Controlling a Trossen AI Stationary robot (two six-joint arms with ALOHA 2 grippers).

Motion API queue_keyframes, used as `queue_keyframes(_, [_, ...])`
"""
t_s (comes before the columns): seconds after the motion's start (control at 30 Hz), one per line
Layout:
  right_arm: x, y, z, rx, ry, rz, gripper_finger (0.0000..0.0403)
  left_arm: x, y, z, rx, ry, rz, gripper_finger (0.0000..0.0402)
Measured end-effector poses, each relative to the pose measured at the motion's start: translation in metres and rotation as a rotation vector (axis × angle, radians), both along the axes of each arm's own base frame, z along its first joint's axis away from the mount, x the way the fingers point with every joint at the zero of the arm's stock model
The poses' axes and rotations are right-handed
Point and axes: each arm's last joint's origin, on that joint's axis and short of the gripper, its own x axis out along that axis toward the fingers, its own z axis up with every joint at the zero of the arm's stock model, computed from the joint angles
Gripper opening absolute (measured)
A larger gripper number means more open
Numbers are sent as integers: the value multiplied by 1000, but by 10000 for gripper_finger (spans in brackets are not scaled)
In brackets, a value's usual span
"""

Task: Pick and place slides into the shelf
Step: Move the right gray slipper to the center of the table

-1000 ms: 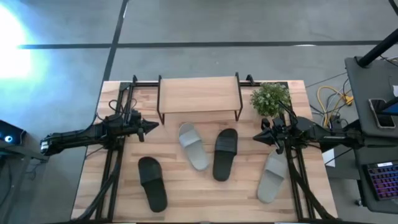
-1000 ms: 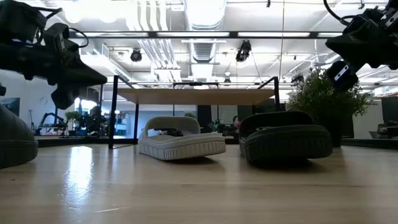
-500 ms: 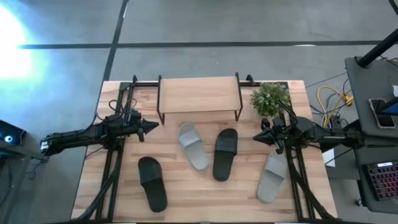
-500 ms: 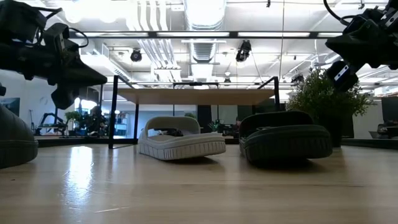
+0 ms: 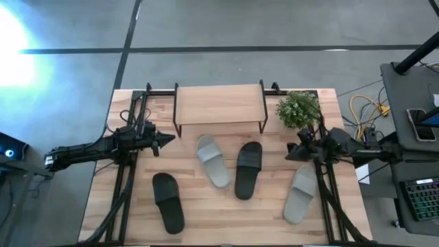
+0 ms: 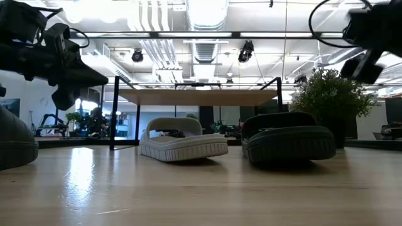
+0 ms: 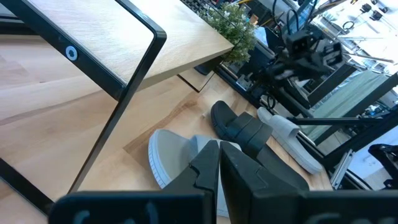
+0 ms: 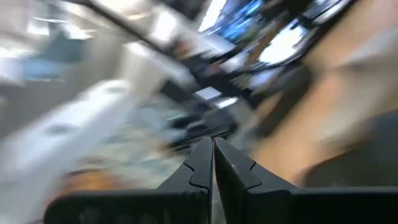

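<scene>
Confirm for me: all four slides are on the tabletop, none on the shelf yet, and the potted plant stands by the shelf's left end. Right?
Not quite. The potted plant stands by the right end of the shelf, as the high view shows. The rest holds: all four slides lie on the tabletop, none on the shelf.

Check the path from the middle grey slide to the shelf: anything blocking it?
Nothing visible. The grey slide lies just in front of the shelf, bare table between them. The black slide sits beside it, off that line. The shelf holds nothing.
</scene>
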Motion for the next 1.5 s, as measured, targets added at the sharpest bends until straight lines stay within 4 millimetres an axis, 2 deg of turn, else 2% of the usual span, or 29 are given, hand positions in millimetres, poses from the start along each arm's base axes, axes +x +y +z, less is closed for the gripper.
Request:
queue_keyframes(0.1, [-4, -1, 14, 141, -97, 7, 8, 0, 0, 0, 0, 0, 0, 0])
queue_keyframes(0.27, [-20, -7, 45, 229, -487, -186, 8, 0, 0, 0, 0, 0, 0, 0])
queue_keyframes(0.37, [-28, -7, 68, 224, -601, -212, 9, 0, 0, 0, 0, 0, 0, 0])
queue_keyframes(0.43, [-27, -4, 87, 131, -579, -160, 9, 0, 0, 0, 0, 0, 0, 0])
queue_keyframes(0.63, [4, 5, 153, -94, -240, -97, 10, 0, 0, 0, 0, 0, 0, 0])
queue_keyframes(0.7, [22, 10, 167, -164, -33, -89, 14, 0, 0, 0, 0, 0, 0, 0])
queue_keyframes(0.8, [49, 19, 172, -241, 407, -113, 21, 0, 0, 0, 0, 0, 0, 0])
queue_keyframes(0.97, [83, 44, 152, -422, 1243, -137, 24, 0, 0, 0, 0, 0, 0, 0])
queue_keyframes(1.03, [96, 62, 148, -526, 1454, -119, 24, 0, 0, 0, 0, -1, 0, 0])
queue_keyframes(1.13, [117, 96, 147, -673, 1615, -69, 24, 0, 0, 0, 0, 0, 0, 0])
queue_keyframes(1.2, [134, 123, 147, -728, 1579, -20, 24, 0, 0, 0, 0, 0, 0, 0])
queue_keyframes(1.3, [147, 162, 145, -790, 1551, -15, 24, 0, 0, 0, 0, 0, 0, 0])
queue_keyframes(1.37, [148, 185, 139, -775, 1562, -28, 25, 0, 0, 0, 0, 0, 0, 0])
queue_keyframes(1.5, [138, 222, 121, -640, 1720, -61, 41, 0, 0, 0, 0, -2, 0, 0])
